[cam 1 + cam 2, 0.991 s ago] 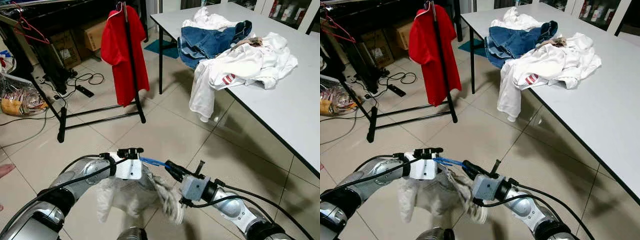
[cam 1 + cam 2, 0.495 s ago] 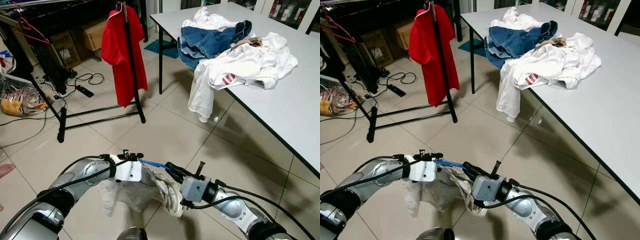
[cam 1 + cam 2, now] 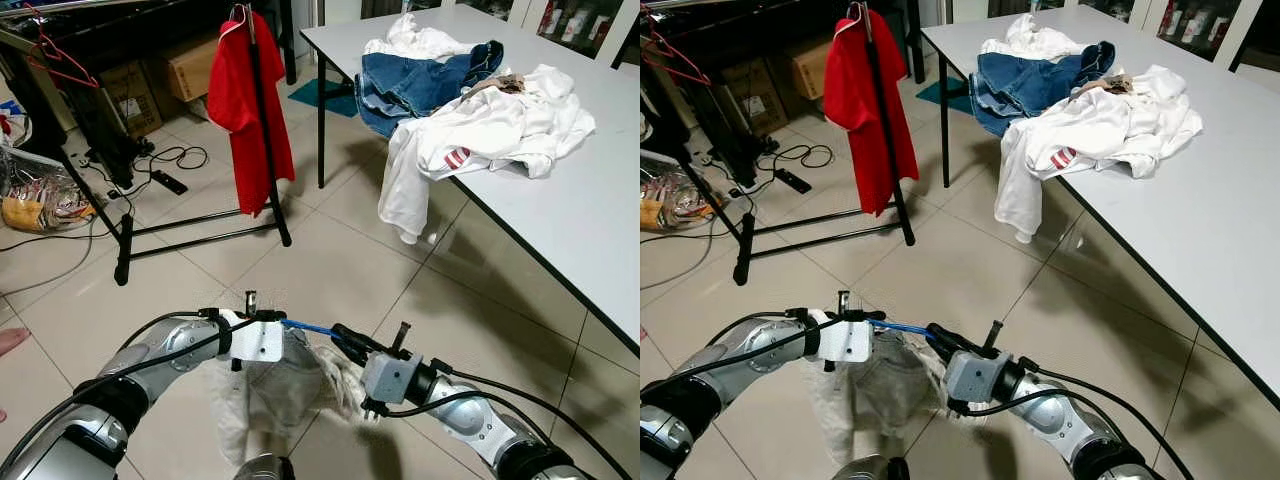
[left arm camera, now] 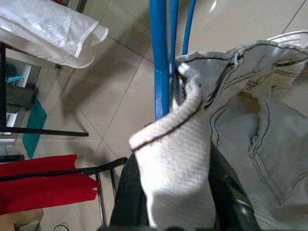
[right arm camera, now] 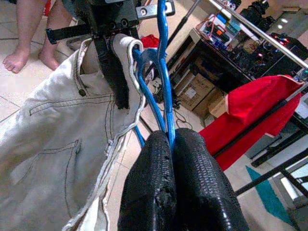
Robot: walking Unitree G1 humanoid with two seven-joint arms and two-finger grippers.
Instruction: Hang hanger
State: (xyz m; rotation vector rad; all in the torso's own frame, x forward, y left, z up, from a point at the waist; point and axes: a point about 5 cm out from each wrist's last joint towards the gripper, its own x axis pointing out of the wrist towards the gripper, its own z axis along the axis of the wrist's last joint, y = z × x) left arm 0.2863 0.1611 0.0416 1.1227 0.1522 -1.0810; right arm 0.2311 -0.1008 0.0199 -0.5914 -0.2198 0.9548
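A blue wire hanger (image 3: 308,327) spans the gap between my two grippers, low in front of me. A pale grey garment (image 3: 270,395) hangs from it toward the tiled floor. My right gripper (image 3: 345,338) is shut on the hanger's wire (image 5: 163,96). My left gripper (image 3: 266,320) is shut on the garment's ribbed white edge (image 4: 173,159), right beside the hanger's wire (image 4: 160,62). Ahead to the left stands a black clothes rack (image 3: 262,130) with a red shirt (image 3: 240,100) on it.
A white table (image 3: 570,220) on the right carries jeans (image 3: 420,80) and white clothes (image 3: 490,130) that droop over its edge. Cables (image 3: 170,160), boxes (image 3: 190,65) and a red hanger (image 3: 55,60) lie at the far left. A person's bare feet (image 5: 29,53) stand nearby.
The garment, bunched and swinging under the hanger before, now hangs straighter and longer. My left gripper has closed. The hanger stays between both grippers.
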